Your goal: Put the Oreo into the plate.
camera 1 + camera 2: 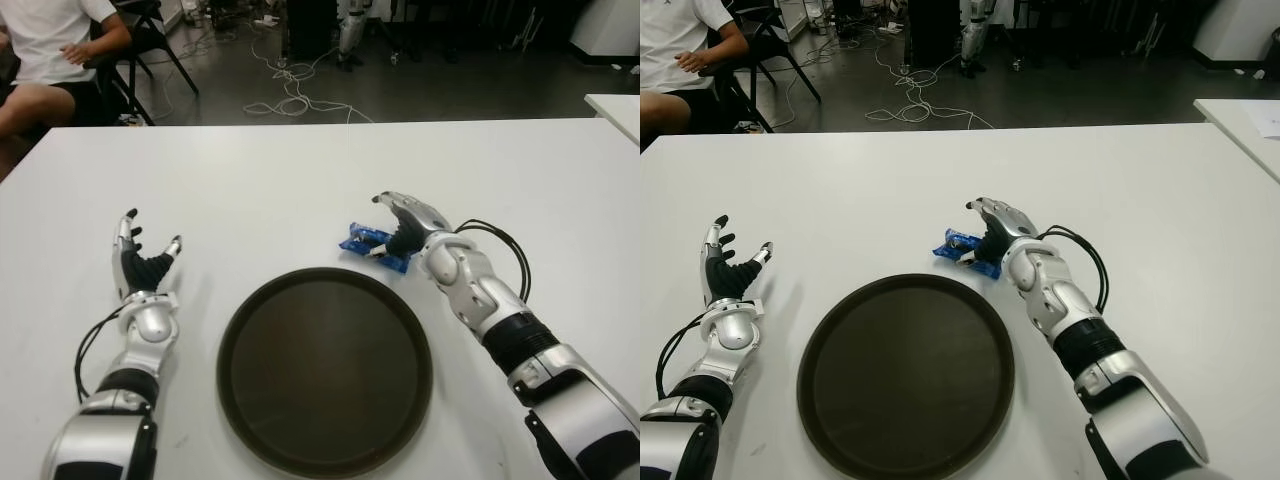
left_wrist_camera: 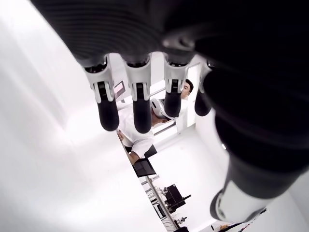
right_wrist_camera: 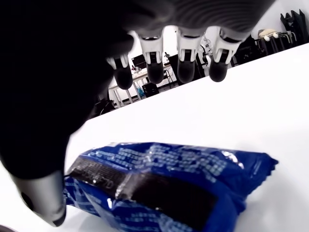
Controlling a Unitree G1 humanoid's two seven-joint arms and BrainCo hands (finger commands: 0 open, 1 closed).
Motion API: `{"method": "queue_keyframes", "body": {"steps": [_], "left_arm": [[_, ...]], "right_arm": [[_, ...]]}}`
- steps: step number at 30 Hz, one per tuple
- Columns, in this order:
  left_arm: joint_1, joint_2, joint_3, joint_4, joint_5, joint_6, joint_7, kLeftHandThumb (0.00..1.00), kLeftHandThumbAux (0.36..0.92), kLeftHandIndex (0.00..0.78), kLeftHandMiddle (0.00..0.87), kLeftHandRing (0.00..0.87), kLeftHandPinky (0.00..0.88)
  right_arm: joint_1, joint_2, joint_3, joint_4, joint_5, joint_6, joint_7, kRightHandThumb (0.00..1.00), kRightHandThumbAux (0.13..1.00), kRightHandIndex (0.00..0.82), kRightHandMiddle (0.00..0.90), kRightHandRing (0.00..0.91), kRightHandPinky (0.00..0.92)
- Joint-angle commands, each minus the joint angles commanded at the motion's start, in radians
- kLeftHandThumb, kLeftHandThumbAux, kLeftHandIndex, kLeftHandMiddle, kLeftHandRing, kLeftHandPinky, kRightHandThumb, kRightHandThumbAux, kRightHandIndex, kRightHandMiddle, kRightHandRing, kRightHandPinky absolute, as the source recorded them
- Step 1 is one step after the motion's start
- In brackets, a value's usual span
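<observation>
the blue oreo packet (image 1: 374,245) lies flat on the white table (image 1: 300,180), just beyond the far right rim of the dark round plate (image 1: 325,370), not yet in it. the right hand (image 1: 405,228) is arched over the packet with its fingers spread above and the thumb low beside it, which looks like a set-up for a pinch from above; the right wrist view shows the fingers clear of the wrapper, so nothing is grasped yet. the left hand (image 1: 145,265) shows to the left of the plate, fingers loose and pointing up, holding nothing. a seated person (image 1: 45,50) is beyond the table's far left corner, with cables (image 1: 290,95) on the floor. nothing lies between packet and plate; only the raised rim needs clearing.
</observation>
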Motion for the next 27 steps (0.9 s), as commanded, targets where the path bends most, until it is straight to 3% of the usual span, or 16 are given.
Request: {"method": "queue_keyframes", "body": {"steps": [8,13,27], "left_arm": [[0.000,-0.001,0.003,-0.001,-0.006,0.005,-0.004,0.267,0.772,0.107,0.098,0.118,0.179],[0.000,0.000,0.001,-0.002,-0.003,0.012,-0.004,0.222,0.765,0.100,0.092,0.108,0.149],[0.001,0.003,-0.003,0.000,0.002,0.008,0.003,0.246,0.769,0.109,0.097,0.123,0.191]], "right_arm": [[-0.022,0.003,0.016,0.023,-0.006,0.017,0.046,0.000,0.708,0.000,0.000,0.000,0.032],[-0.034,0.005,0.026,0.027,-0.012,0.040,0.095,0.000,0.687,0.000,0.000,0.000,0.037],[-0.044,0.018,0.027,0.031,-0.016,0.082,0.126,0.000,0.662,0.000,0.000,0.000,0.019]]}}
